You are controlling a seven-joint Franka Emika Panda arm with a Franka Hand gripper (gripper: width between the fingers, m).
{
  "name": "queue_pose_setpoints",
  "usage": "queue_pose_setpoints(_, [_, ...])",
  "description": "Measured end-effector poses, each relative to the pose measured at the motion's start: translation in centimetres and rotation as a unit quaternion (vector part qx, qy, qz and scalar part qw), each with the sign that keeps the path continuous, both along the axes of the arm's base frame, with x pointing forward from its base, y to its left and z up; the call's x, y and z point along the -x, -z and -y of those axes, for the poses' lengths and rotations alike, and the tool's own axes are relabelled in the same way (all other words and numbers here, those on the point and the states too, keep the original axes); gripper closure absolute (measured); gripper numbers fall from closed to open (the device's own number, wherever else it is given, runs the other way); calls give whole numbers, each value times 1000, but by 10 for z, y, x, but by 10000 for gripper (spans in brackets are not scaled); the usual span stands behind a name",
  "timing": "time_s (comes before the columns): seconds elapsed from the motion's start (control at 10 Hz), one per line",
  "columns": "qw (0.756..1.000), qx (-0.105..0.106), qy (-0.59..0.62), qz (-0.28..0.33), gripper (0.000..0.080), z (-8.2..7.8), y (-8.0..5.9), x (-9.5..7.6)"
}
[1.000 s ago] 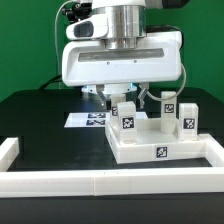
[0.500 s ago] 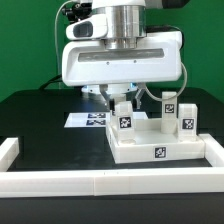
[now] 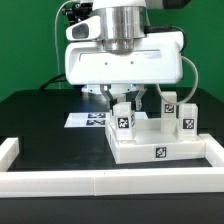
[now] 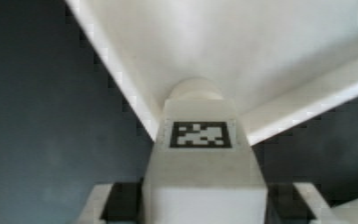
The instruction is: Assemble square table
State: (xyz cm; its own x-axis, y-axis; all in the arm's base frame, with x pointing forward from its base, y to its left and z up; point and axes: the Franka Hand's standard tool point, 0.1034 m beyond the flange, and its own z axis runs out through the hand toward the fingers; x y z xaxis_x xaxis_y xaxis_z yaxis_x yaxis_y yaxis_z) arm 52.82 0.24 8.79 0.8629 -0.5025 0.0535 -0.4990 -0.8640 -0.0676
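The square table top (image 3: 140,149), a white tray with a raised rim and a tag on its front wall, lies on the black table at the exterior view's right. My gripper (image 3: 127,101) hangs over its left part, shut on a white tagged leg (image 3: 123,121) that stands upright on the top. In the wrist view the leg (image 4: 201,150) fills the gap between the fingers (image 4: 119,205) of the gripper (image 4: 206,206), above the white top (image 4: 247,50). Two more tagged legs (image 3: 168,104) (image 3: 186,121) stand at the top's right.
White border rails run along the front (image 3: 100,184), the left (image 3: 8,150) and the right (image 3: 216,152) of the table. The marker board (image 3: 84,119) lies flat behind the hand, at the exterior view's left of the top.
The jaws have closed in onto the leg. The leg has shifted slightly toward the exterior view's left.
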Motion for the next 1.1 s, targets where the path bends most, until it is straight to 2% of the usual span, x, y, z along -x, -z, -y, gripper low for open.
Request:
queue_pose_setpoints(0.4, [981,-22,195,-6,506,-2,1,-1])
queue_pose_setpoints(0.6, [946,-36,321,-12,506,-5,1,-6])
queue_pose_setpoints(0.9, [912,-45,407,-16,506,-5,2,-11])
queue_pose_setpoints(1.1, [910,-47,412,-17,506,-6,2,-11])
